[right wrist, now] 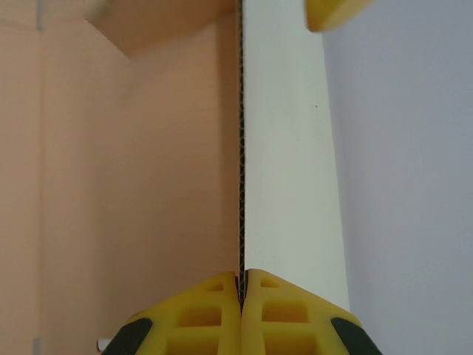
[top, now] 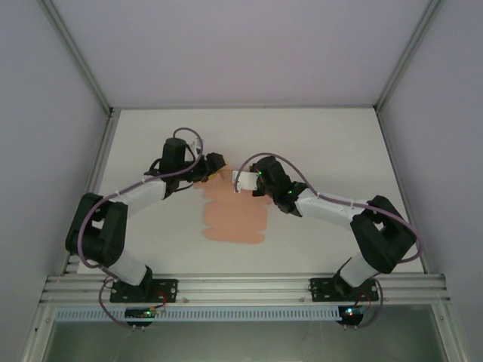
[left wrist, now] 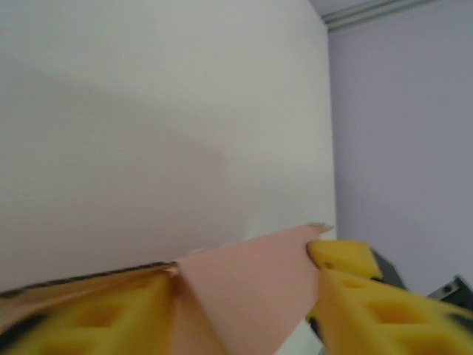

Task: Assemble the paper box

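Observation:
The paper box point(top: 235, 219) is a salmon-pink die-cut sheet lying mostly flat at the middle of the table. My right gripper point(top: 243, 181) is shut on a flap raised at the sheet's far edge. In the right wrist view the fingers point(right wrist: 242, 275) pinch the card's corrugated edge, with its pink face point(right wrist: 133, 185) on the left and the white table top on the right. My left gripper point(top: 216, 167) is at the sheet's far left corner. Its yellow fingers point(left wrist: 347, 296) stand apart, open, with a pink pointed flap point(left wrist: 251, 296) between them, its corner touching the right finger.
The white table point(top: 332, 151) has bare room behind and to both sides of the sheet. Grey enclosure walls and metal posts point(top: 75, 53) close in the sides. An aluminium rail point(top: 241, 286) carrying both arm bases runs along the near edge.

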### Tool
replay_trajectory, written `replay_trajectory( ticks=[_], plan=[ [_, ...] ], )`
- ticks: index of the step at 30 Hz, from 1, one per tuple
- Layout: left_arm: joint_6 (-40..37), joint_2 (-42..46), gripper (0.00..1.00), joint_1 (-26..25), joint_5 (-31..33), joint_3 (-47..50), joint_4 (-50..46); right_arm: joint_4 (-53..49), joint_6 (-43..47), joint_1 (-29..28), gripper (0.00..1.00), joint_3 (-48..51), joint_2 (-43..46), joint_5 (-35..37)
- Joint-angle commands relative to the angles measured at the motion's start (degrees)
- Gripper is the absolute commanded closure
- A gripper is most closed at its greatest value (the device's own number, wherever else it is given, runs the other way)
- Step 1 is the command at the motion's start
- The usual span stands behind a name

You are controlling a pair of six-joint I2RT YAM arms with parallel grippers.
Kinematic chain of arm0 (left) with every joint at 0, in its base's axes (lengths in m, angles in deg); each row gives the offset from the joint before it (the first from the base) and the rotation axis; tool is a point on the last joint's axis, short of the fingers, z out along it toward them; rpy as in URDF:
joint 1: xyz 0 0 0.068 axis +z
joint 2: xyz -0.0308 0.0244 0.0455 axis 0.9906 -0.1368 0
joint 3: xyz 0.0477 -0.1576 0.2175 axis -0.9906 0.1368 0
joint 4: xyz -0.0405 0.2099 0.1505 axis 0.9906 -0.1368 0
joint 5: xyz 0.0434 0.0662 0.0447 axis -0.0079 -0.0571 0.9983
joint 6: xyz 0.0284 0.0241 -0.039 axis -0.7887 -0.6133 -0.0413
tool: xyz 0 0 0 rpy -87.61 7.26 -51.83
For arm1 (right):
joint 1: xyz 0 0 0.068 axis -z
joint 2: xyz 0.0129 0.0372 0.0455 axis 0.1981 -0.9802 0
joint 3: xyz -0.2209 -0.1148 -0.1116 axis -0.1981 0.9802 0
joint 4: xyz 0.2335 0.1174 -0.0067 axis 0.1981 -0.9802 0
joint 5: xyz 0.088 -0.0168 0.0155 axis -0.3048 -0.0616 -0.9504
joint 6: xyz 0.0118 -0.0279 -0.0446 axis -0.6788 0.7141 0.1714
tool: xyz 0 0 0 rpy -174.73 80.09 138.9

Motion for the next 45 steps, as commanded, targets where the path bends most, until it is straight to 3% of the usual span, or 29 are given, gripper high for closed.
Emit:
replay_trajectory(
  ticks=[1,2,5,11,20,31,45],
  plan=[
    [-9.7,6.1,0.07,-0.3,8.1,-2.1,-11.8,-1.7,-0.9,0.3,1.00,-1.4,1.8,-1.3],
    [-11.6,8.1,0.00,-0.3,11.9,-1.8,-15.0,-2.5,-1.0,0.8,1.00,-1.5,2.1,-1.4],
    [-15.5,14.0,0.00,0.1,21.2,0.4,-21.6,-5.9,-2.7,3.0,1.00,-2.2,2.9,-3.5],
    [-18.3,21.0,0.00,3.8,28.5,8.3,-27.2,-13.1,-5.3,5.3,1.00,-4.4,3.6,-8.1],
    [-21.1,19.6,0.00,5.2,26.8,19.4,-16.1,-14.0,-11.5,8.1,1.00,-4.8,6.5,-15.1],
    [-20.3,15.4,0.00,5.0,24.9,24.5,1.1,-14.8,-13.6,8.9,1.00,-5.1,6.8,-18.5],
    [-22.7,12.7,0.00,1.3,13.7,27.8,17.1,-15.5,-16.5,10.1,1.00,-6.1,6.7,-22.1]
  ],
)
